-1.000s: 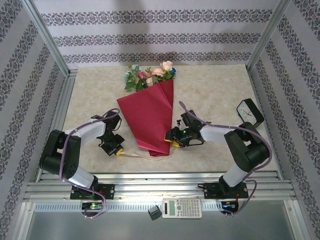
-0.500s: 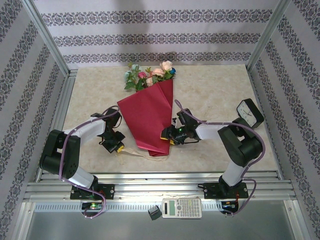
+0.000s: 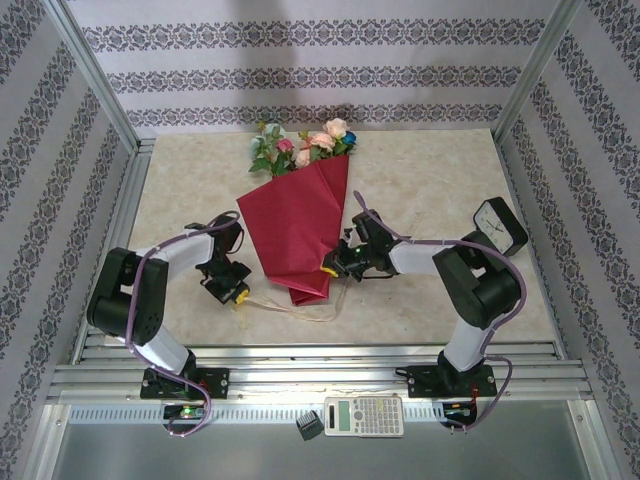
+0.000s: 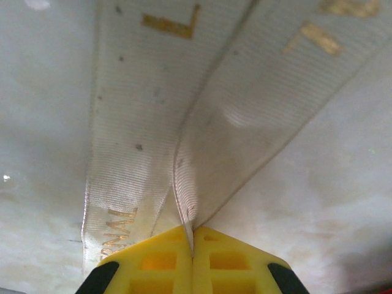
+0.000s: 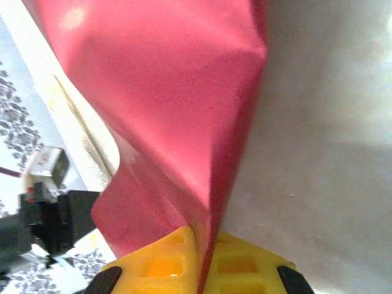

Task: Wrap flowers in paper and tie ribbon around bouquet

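Note:
The bouquet (image 3: 298, 225) lies mid-table as a crimson paper cone with its narrow end toward me. The flowers (image 3: 300, 148), pink, peach and teal with green leaves, stick out of its far wide end. My right gripper (image 3: 330, 268) is shut on the paper (image 5: 177, 116) at the cone's lower right edge, a fold of it pinched between the yellow fingers (image 5: 165, 263). My left gripper (image 3: 238, 297) sits left of the cone's tip, shut on the cream gauzy ribbon (image 4: 159, 122). The ribbon (image 3: 290, 308) trails along the table under the tip.
A white clock (image 3: 499, 225) stands at the table's right side behind my right arm. A calculator (image 3: 363, 416) and a small black block (image 3: 309, 426) lie on the near ledge below the arm bases. Patterned walls and metal posts enclose the table.
My right gripper moved left to the cone's lower right edge and closed on the paper, pulling that edge inward. The left gripper shifted slightly, still holding the ribbon.

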You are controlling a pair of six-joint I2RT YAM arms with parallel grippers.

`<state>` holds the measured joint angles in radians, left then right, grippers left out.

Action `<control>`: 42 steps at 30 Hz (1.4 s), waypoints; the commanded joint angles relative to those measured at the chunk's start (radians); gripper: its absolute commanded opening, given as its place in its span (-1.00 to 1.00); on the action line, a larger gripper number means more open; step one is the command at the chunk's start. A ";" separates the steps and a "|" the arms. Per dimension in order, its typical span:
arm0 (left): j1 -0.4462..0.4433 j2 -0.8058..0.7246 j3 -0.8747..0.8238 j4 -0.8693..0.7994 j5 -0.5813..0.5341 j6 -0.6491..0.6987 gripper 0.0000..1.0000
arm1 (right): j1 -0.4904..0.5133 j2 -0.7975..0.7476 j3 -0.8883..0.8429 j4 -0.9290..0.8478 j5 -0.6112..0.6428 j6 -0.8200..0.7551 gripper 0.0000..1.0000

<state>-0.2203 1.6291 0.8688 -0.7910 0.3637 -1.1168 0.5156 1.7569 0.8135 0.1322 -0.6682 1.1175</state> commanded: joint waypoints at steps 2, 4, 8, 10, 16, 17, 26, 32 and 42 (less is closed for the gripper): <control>0.082 0.080 0.056 0.222 -0.045 -0.054 -1.00 | -0.019 -0.055 0.042 0.009 -0.040 0.089 -1.00; 0.116 0.115 0.100 0.268 -0.052 -0.064 -1.00 | -0.020 -0.068 0.062 -0.021 -0.054 0.092 -1.00; 0.184 0.212 0.235 0.319 -0.042 -0.080 -1.00 | -0.020 -0.100 0.076 -0.067 -0.078 0.108 -1.00; 0.210 0.267 0.323 0.306 -0.035 -0.078 -1.00 | -0.019 -0.120 0.069 -0.082 -0.083 0.113 -1.00; 0.252 0.368 0.519 0.268 -0.032 -0.075 -1.00 | 0.000 -0.148 0.031 -0.113 -0.076 0.104 -1.00; 0.255 0.374 0.536 0.263 -0.028 -0.075 -1.00 | 0.008 -0.145 0.017 -0.113 -0.066 0.104 -1.00; 0.262 0.273 0.442 0.219 -0.004 -0.079 -1.00 | 0.018 -0.065 0.042 -0.212 0.019 0.040 -0.28; 0.271 0.150 0.421 0.084 -0.018 -0.044 -0.05 | -0.072 -0.190 0.146 -0.657 0.274 -0.097 0.04; 0.365 -0.021 0.329 -0.088 -0.078 0.060 0.29 | -0.394 -0.272 0.172 -0.874 0.491 -0.185 0.32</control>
<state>0.0944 1.6138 1.2255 -0.7830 0.3183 -1.1194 0.1745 1.4876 0.9543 -0.6167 -0.2932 1.0042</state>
